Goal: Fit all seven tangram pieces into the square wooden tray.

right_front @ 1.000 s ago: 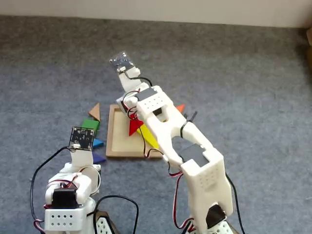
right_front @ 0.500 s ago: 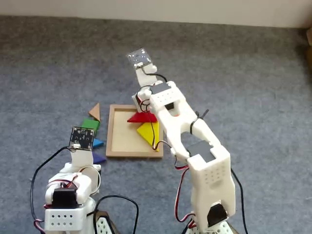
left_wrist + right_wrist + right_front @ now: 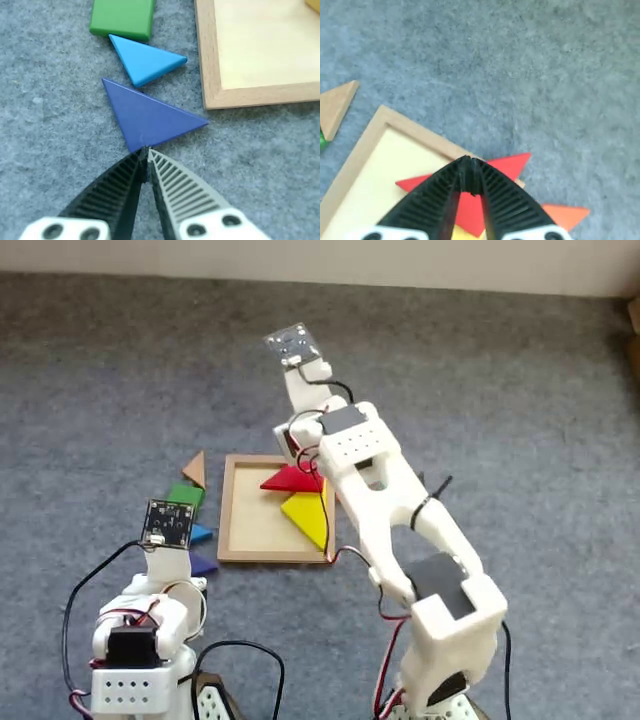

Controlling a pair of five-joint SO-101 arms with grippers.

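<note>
The square wooden tray [image 3: 238, 510] lies mid-table with a yellow triangle [image 3: 308, 515] inside it. A red triangle [image 3: 288, 480] rests partly over the tray's far rim [image 3: 385, 120]. My right gripper [image 3: 470, 162] is shut, its tips right over the red triangle [image 3: 507, 165]. An orange triangle [image 3: 565, 215] lies on the carpet just outside the tray. My left gripper [image 3: 145, 150] is shut, its tips touching a corner of the dark blue triangle [image 3: 147, 117]. Beyond that lie a light blue triangle [image 3: 145, 62] and a green piece [image 3: 122, 17], close to the tray's rim [image 3: 207, 60].
A tan triangle [image 3: 195, 468] sits on the grey carpet off the tray's far left corner, with the green piece [image 3: 185, 497] just nearer. The left arm [image 3: 165, 540] stands at the front left. Open carpet spreads to the right and at the back.
The right arm swung to the right and farther back across the tray. The red triangle turned but stayed beside the yellow one. The left arm stayed still.
</note>
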